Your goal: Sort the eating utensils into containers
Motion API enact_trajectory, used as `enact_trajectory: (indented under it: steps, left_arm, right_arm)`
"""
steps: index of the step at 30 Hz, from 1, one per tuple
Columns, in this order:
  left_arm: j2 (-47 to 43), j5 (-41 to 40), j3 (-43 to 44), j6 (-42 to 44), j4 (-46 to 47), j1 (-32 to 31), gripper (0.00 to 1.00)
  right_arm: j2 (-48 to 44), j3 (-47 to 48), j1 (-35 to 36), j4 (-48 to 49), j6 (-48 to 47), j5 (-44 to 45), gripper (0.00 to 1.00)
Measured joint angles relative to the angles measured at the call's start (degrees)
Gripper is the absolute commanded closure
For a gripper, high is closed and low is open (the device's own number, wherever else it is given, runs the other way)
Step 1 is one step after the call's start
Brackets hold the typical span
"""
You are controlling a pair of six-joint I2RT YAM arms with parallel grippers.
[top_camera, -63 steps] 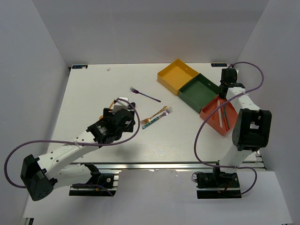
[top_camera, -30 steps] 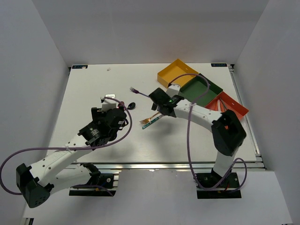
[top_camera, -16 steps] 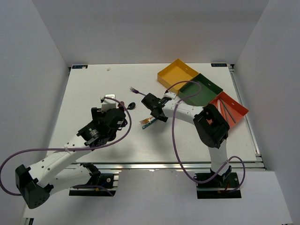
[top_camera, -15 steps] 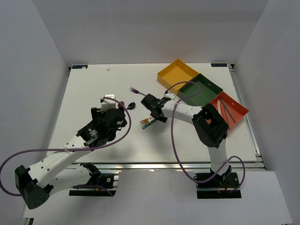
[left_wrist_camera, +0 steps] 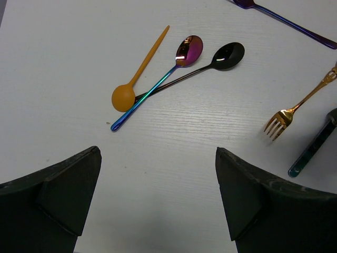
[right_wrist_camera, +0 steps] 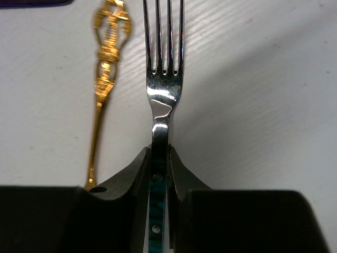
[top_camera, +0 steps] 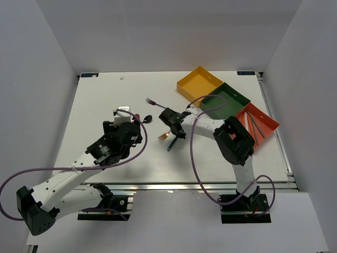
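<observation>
The right gripper [right_wrist_camera: 159, 157] is found clamped on the fork [right_wrist_camera: 160, 105], the jaws closed on the neck where the teal handle begins and the tines pointing away from the wrist. Whether the fork is clear of the table [top_camera: 105, 95] cannot be told. It is located near the middle of the table, somewhat toward the right edge. The gold fork [right_wrist_camera: 105, 79] lies just beside it, roughly parallel and not gripped. The purple fork [top_camera: 154, 100] lies apart, toward the far edge. The left gripper [left_wrist_camera: 157, 158] is held spread wide and empty above the table. Before it lie the orange spoon [left_wrist_camera: 122, 98], the pink spoon [left_wrist_camera: 188, 50] and the dark spoon [left_wrist_camera: 230, 54], the latter two with handles crossed. At the far right corner a diagonal row is formed by the yellow tray [top_camera: 199, 84] nearest the far edge, the green tray [top_camera: 231, 103], and the red tray [top_camera: 266, 124] nearest the right edge. Chopsticks [top_camera: 251, 126] are seen in the red tray. Nothing is seen in the other two, though the green tray is partly crossed by a cable [top_camera: 210, 97]. The step in hand is judged to be the pick-up of the fork, with the sorting at an early stage. A straight lift is called for next, so that the gold fork is not dragged. A carry toward the far right corner and a release into a tray other than the red should follow. Which of the two is meant for forks cannot be determined.
</observation>
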Motion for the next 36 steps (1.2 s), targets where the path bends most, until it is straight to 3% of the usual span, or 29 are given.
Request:
enact_trajectory:
  steps: [3,11,17,22,29,36]
  left_arm:
    - [0.00,0.00,-0.02,0.00,0.00,0.00,0.02]
    - [0.00,0.00,-0.04,0.00,-0.02,0.00,0.02]
    - [0.00,-0.13,-0.04,-0.07,-0.04,0.00,0.02]
    - [-0.02,-0.94,-0.04,-0.20,-0.04,0.00,0.02]
    - [0.28,-1.11,-0.04,-0.22,-0.07,0.00,0.02]
    - [1.25,-1.14,-0.04,-0.22,-0.07,0.02,0.02]
  right_arm:
    - [-3.43,-5.31,-0.07,2.62,1.14,-0.42,1.00]
    - [-12.68,-14.86,-0.17,3.34,-0.70,-1.33,1.00]
    - [-25.46,-18.08,-2.67,8.92,-13.51,-5.22,1.00]
    - [-32.17,-17.81,-9.62,14.08,-29.14,-9.62,1.00]
    - [-24.98,-8.46,-29.38,15.15,-50.42,-20.11,1.00]
    - [-12.13,4.74,-38.29,13.18,-62.69,-24.22,1.00]
